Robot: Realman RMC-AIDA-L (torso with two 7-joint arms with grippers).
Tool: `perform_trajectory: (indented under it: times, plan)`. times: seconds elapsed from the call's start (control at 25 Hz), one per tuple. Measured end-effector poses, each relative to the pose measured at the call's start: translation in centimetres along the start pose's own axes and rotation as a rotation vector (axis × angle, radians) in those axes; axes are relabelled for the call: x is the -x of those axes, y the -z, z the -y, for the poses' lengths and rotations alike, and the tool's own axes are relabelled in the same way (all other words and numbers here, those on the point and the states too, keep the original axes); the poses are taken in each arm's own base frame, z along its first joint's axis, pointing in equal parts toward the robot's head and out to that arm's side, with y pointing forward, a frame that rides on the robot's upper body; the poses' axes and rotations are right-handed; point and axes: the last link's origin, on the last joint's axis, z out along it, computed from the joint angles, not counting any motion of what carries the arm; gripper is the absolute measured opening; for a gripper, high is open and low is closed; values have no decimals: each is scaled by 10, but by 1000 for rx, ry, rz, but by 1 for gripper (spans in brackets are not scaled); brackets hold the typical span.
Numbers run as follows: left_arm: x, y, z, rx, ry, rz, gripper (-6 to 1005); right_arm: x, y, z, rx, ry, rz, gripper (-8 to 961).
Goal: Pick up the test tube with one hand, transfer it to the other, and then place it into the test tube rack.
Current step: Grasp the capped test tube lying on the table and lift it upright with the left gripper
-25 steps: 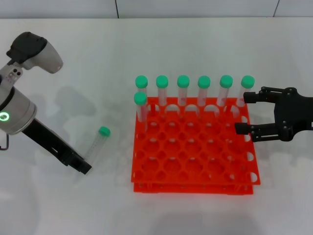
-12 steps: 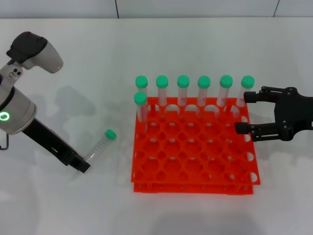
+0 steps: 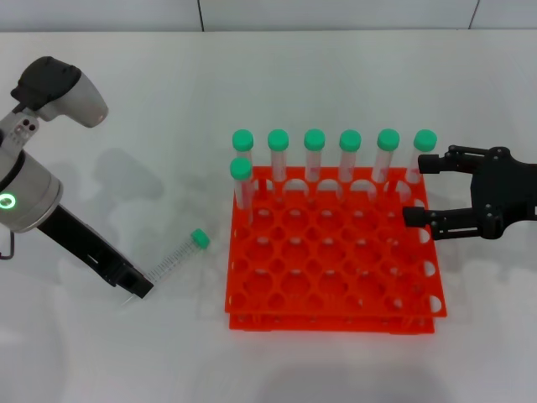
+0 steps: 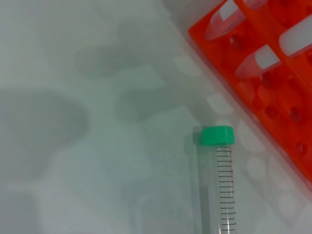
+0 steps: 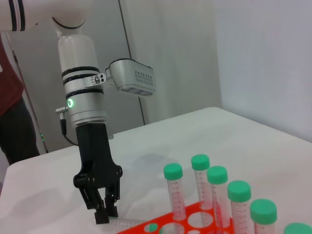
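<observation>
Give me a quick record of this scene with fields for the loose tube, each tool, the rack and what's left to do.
test tube: lying on the white table, green cap toward the rack, tip at the left tool
left tool: down at the tube's tip end, grip cannot be judged
right tool: open, over the rack's far right corner, holding nothing
test tube rack: orange, seven capped tubes standing along its far rows
remaining: lift, handover, placing in rack
</observation>
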Motion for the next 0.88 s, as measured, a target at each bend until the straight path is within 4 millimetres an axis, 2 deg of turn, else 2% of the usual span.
perform_trajectory:
  times: [0.48,0.88]
  plan:
    - [0,0,1,-13,-2,13,185,0,0,0,-1,8,4,832]
    - [0,0,3,-28,4,11,185,0,0,0,-2,8,7,826]
